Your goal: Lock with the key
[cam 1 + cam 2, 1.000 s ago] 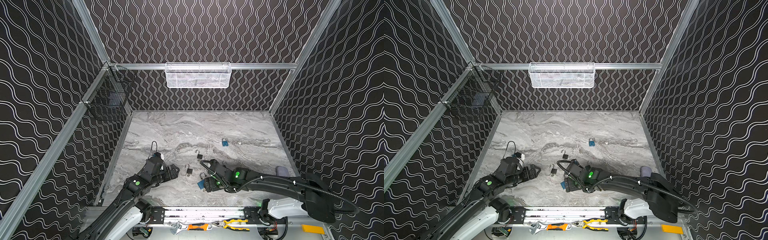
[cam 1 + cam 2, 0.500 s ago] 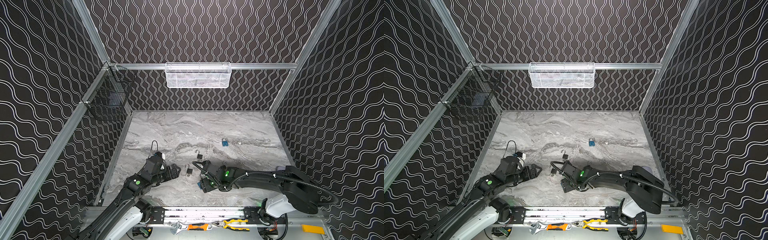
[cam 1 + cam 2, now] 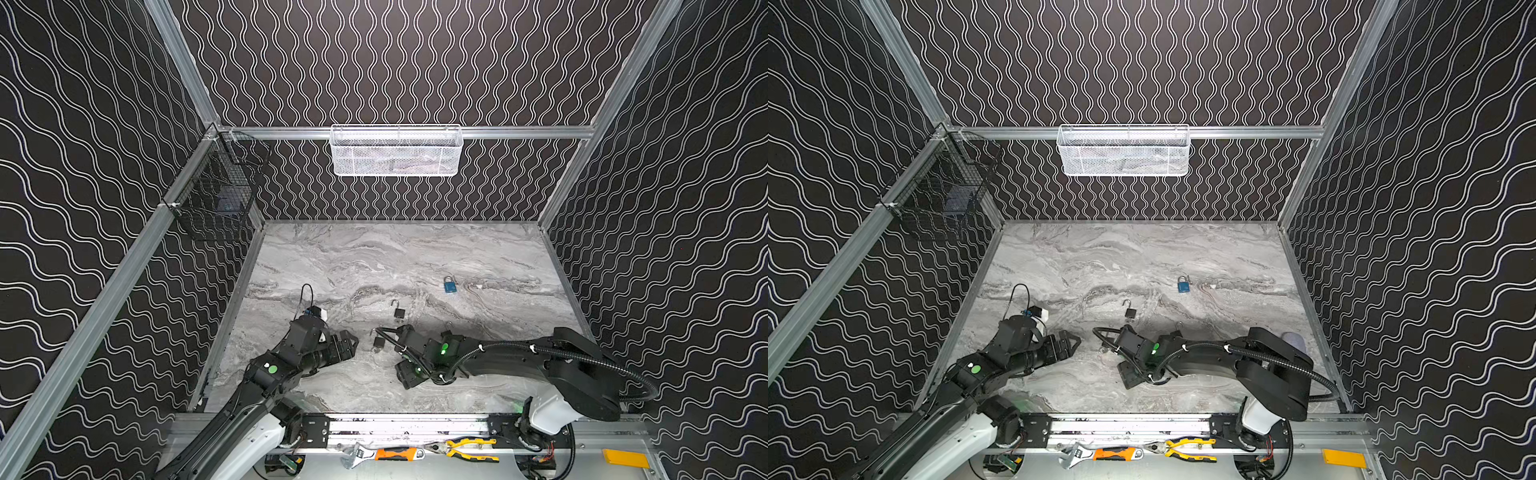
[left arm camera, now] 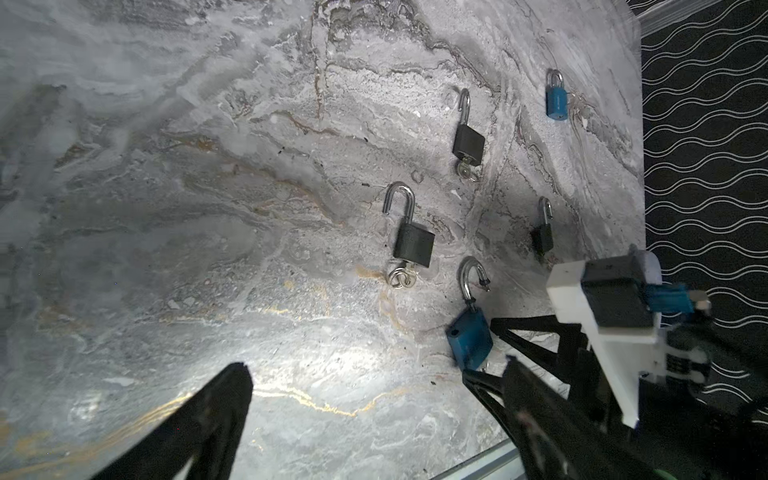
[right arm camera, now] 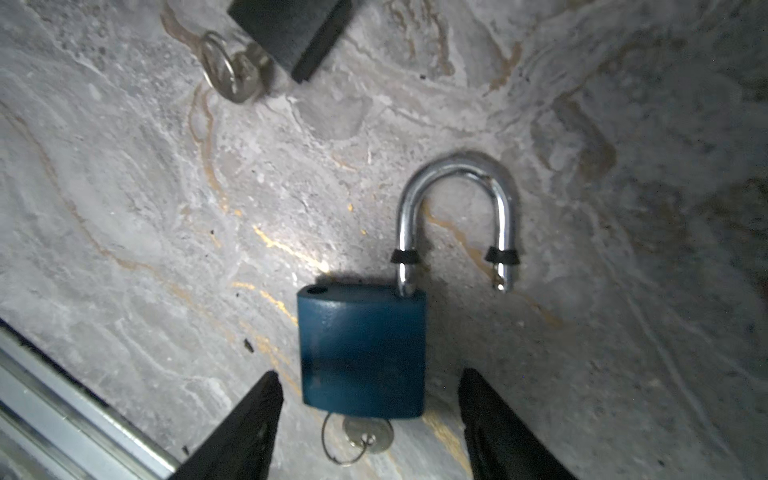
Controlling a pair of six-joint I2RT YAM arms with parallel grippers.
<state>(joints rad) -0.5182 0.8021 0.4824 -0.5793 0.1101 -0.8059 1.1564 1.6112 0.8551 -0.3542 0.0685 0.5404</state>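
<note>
Both claws stand released: the right claw [image 5: 368,374] straddles, without touching, the blue padlock [image 5: 361,349] flat on the tabletop [image 5: 124,208], key [image 5: 370,434] nearest, swung shackle [image 5: 457,166] pointing away; the left claw [image 3: 353,343] lies farther off.

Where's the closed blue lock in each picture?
In a top view: closed blue lock, right of the table's middle.
In a top view: same spot.
Left wrist: farthest lock, by the patterned wall.
Right wrist: not there.
Landmark: open black lock, left of it in top views.
</note>
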